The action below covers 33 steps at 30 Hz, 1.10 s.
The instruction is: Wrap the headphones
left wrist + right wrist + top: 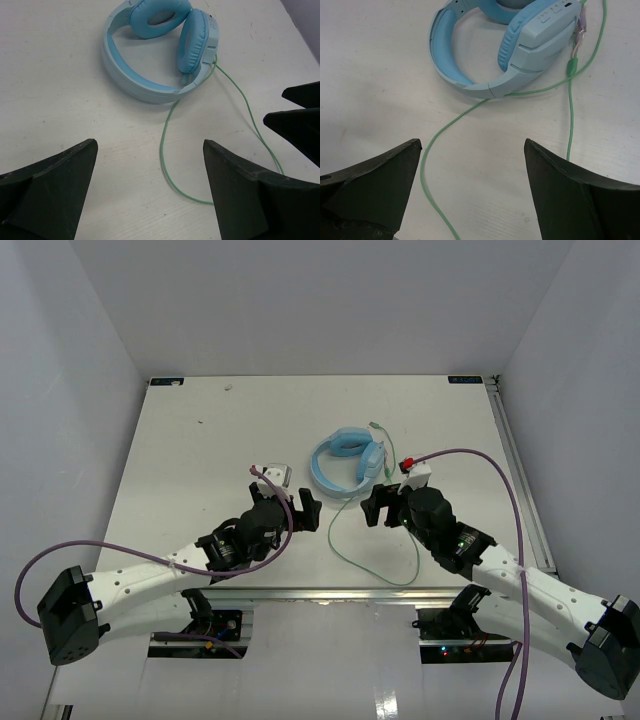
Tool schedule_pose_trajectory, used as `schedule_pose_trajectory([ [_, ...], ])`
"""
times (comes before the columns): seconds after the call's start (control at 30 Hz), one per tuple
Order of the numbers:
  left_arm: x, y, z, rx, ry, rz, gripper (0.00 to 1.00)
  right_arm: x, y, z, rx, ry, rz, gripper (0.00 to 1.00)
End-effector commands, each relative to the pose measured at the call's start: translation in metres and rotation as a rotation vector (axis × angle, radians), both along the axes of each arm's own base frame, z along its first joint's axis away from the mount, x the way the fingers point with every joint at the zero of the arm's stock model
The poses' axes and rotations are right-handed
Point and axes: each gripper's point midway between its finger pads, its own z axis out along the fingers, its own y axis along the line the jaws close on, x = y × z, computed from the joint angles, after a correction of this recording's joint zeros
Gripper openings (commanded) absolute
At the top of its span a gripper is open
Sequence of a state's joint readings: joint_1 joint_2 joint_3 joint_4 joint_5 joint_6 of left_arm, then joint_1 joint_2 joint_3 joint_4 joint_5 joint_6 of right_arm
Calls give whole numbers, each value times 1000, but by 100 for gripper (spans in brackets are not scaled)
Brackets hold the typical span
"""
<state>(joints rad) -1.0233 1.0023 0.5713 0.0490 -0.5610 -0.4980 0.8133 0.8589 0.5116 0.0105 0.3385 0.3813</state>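
The light blue headphones [347, 462] lie flat on the white table, earcups folded in beside the headband. Their thin pale-green cord [332, 540] runs loose from the right earcup, loops toward the near edge and back up; one end lies beyond the headphones. My left gripper [305, 510] is open and empty, just near-left of the headphones. My right gripper [378, 508] is open and empty, just near-right of them. In the left wrist view the headphones [150, 45] and cord [162, 150] lie ahead of the open gripper [150, 165]. In the right wrist view the cord [427, 155] passes between the open gripper [472, 170] fingers, below the headphones [520, 45].
Thick purple cables [500, 475] trail from both arms. White walls enclose the table on three sides. A metal rail [515, 460] runs along the right edge. The right gripper's fingers [300, 115] show at the right of the left wrist view.
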Motion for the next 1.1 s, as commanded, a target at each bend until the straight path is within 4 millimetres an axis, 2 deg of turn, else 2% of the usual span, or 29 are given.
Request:
schedule_pose_trajectory([
  [0.0,1,1,10,-28,-22,7,98,6,1,14,25,-51,-20,90],
  [0.4,4,1,10,-81,13,56,97,8,-2,16,28,-50,-45,90],
  [0.43,7,-2,16,-104,16,74,96,7,-3,16,31,-49,-45,90],
  [0.53,16,-9,6,-32,81,114,90,6,-4,19,46,-52,-51,90],
  [0.6,29,-19,18,-32,93,143,86,5,-8,20,48,-57,-65,90],
  [0.67,42,-18,1,13,153,179,83,5,-12,21,48,-65,-77,90],
  [0.73,57,-25,-6,-33,225,166,78,5,-12,23,54,-73,-77,90],
  [0.8,67,-28,-13,-77,272,168,79,4,-12,23,57,-72,-73,90],
  [0.97,89,-32,-39,-45,326,207,77,1,-7,23,68,-62,-43,91],
  [1.07,101,-36,-43,-20,335,232,74,-1,-5,25,75,-62,-30,91],
])
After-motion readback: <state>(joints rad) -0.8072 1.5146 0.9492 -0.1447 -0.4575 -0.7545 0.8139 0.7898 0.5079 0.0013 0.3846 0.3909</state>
